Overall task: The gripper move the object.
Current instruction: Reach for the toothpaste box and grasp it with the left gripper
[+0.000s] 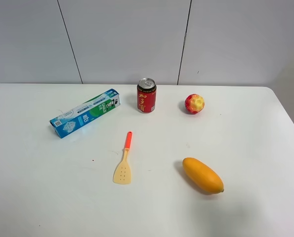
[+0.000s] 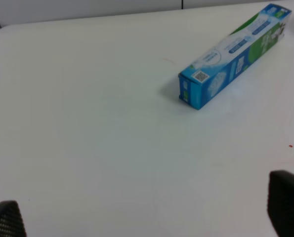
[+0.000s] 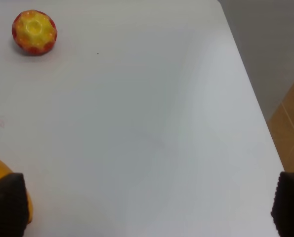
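Mango [image 1: 202, 176] nearest, lying loose on the bench [image 1: 265, 148]. Orange spatula [image 1: 123, 163] to its left, handle pointing away toward the red can [image 1: 146, 96]; apple [image 1: 194, 103] right of the can. Toothpaste box [image 1: 85, 113] lies flat and slanted at the far left, near the can but not touching it and well apart from the spatula, so both long sides look free for a grip. Left pincer [image 2: 147, 212] released, fingers spread wide, nothing between them, box ahead and apart; probably spread to straddle its narrow width. Right pincer [image 3: 147, 203] also released and empty, mango edge beside one finger; likely idle.
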